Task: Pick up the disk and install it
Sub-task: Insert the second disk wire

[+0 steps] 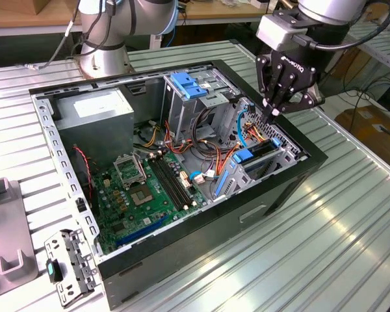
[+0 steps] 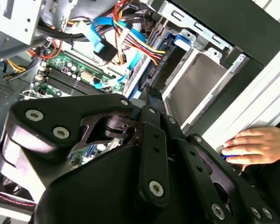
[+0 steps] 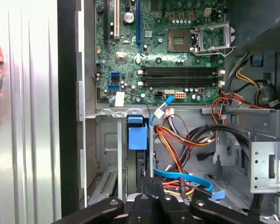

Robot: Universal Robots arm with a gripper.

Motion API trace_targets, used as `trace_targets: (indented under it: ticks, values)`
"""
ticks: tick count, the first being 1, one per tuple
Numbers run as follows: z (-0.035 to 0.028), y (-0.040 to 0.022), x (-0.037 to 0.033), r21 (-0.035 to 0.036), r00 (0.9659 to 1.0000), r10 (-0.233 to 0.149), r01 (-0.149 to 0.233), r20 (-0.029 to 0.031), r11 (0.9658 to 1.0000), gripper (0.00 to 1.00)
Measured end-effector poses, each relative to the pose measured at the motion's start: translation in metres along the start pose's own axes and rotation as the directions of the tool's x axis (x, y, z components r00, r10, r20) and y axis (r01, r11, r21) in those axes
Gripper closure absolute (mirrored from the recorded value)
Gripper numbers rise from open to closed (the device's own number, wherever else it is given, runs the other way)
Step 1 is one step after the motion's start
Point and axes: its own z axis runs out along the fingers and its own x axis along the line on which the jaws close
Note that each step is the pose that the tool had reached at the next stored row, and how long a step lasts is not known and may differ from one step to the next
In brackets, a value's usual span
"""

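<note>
The disk (image 1: 255, 156) sits on edge in the low drive cage at the case's corner on the exterior view's right. Its rounded blue end (image 3: 136, 133) faces the motherboard and also shows in the second wrist view (image 2: 182, 41). My black gripper (image 1: 273, 114) hangs just above the disk's far end, close to the case wall. Its fingers are shut together with nothing seen between them, in both wrist views (image 2: 151, 95) (image 3: 153, 183). Whether the fingertips touch the disk I cannot tell.
The open case holds a green motherboard (image 1: 149, 188), a grey power supply (image 1: 94, 110), a tall grey cage with a blue latch plate (image 1: 188, 84), and orange and light-blue cables (image 3: 182, 176). A hand (image 2: 256, 147) rests on the table beside the case. A loose bracket (image 1: 68, 263) lies near the table's front.
</note>
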Motion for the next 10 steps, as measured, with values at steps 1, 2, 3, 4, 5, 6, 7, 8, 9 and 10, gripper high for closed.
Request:
trace_targets:
  ticks: [1, 2, 3, 4, 5, 6, 7, 8, 9, 10]
  values:
    - [0.0, -0.0005, -0.0025, -0.0031, 1.0, 0.0, 0.0, -0.0003, 1.0, 0.89]
    - [0.0, -0.0008, -0.0047, -0.0078, 1.0, 0.0, 0.0, -0.001, 1.0, 0.89]
    - [0.0, -0.0011, -0.0067, -0.0121, 1.0, 0.0, 0.0, -0.0018, 0.9999, 0.89]
    - [-0.0001, -0.0015, -0.0089, -0.0162, 1.0, 0.0, 0.0, -0.0026, 0.9999, 0.89]
    - [-0.0001, -0.0019, -0.0115, -0.0203, 1.0, 0.0, 0.0, -0.0033, 0.9998, 0.89]
    - [-0.0001, -0.0025, -0.0145, -0.0236, 1.0, 0.0, 0.0, -0.0035, 0.9997, 0.89]
    - [-0.0002, -0.0035, -0.0183, -0.0258, 1.0, 0.0, 0.0, -0.004, 0.9997, 0.89]
    - [-0.0002, -0.0044, -0.0215, -0.027, 1.0, 0.0, 0.0, -0.0042, 0.9996, 0.89]
    - [-0.0003, -0.0062, -0.0279, -0.0294, 1.0, 0.0, 0.0, -0.0043, 0.9996, 0.89]
    - [-0.0003, -0.0083, -0.0348, -0.0322, 1.0, 0.0, 0.0, -0.0042, 0.9995, 0.89]
